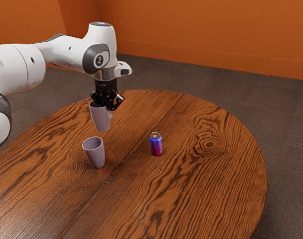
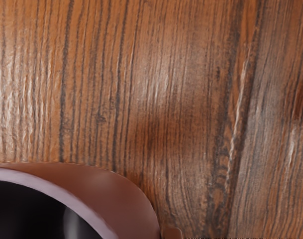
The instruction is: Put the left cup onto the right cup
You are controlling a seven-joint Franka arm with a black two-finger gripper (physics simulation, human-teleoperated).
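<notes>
The held cup (image 1: 100, 117) is being carried clear of the desk (image 1: 211, 189). It is being clamped at its rim by the fingers of the gripper (image 1: 108, 103) and is hanging slightly tilted. It is above and a little behind the standing cup (image 1: 94, 152), which is resting upright on the wood with its mouth open.

For this step to go well, the held cup is to be centred over that open mouth. It is to be levelled so its base is entering straight, then lowered slowly. The grip is to be released only once the base is being borne by the lower cup. The can (image 1: 156, 144) is standing well apart toward the exterior view's right and is not being endangered.

In the wrist view, the held cup's rim (image 2: 91, 199) is being cut off at the frame's edge over bare wood grain, so alignment is better being judged from the exterior view. How the fingers are seated is partly being hidden by the cup wall; probably one is inside the rim.
</notes>
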